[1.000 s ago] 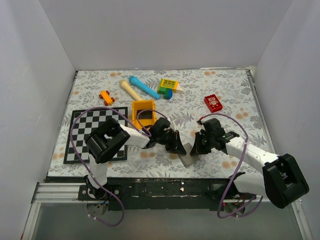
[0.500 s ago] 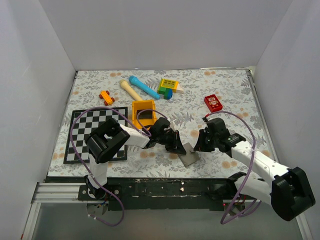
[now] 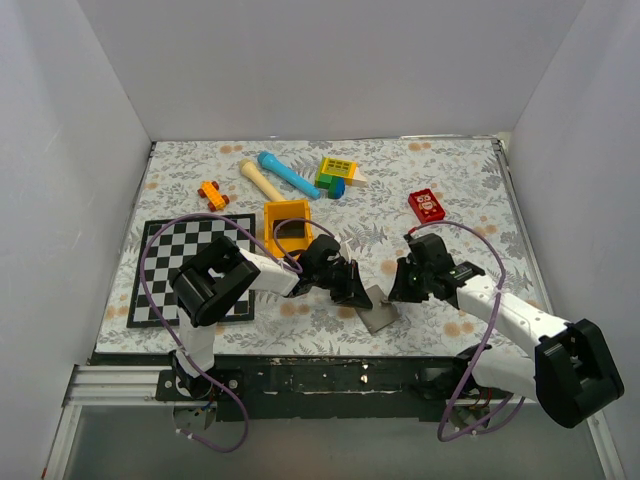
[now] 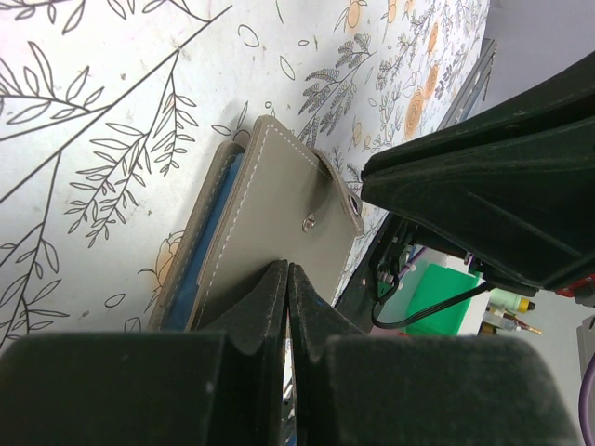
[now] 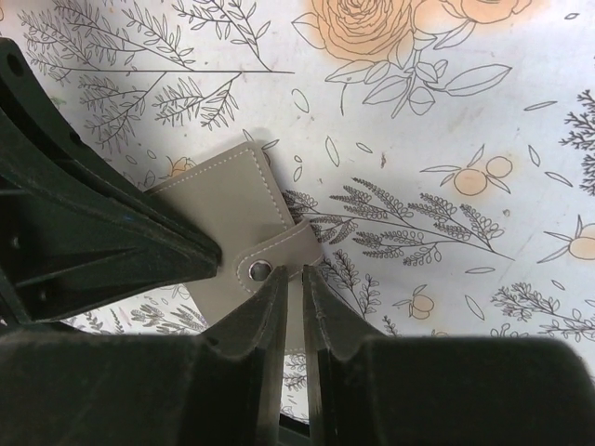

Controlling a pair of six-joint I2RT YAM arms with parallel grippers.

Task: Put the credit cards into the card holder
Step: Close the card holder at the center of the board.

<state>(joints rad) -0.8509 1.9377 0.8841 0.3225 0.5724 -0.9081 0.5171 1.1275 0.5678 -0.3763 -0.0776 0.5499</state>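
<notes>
- Top view: the grey wallet [image 3: 378, 312] is seen folded on the floral desk [image 3: 450, 200] near its front edge, flanked by the left pincer [image 3: 355, 292] and the right pincer [image 3: 400, 290].
- Left wrist: the left pincer is pressed shut, its tips set at the wallet's edge; blue lining is shown along one side.
- Right wrist: the right pincer is held narrowly apart and empty, just beside the stud [image 5: 260, 270] on the wallet's tab.

You see on floral surface [image 3: 450, 170]: checkerboard [image 3: 190, 270] at left, orange tray [image 3: 287, 222] nr it, red block [image 3: 427, 206] at right; blue stick [image 3: 290, 175] & wooden pin [image 3: 262, 181] behind.
</notes>
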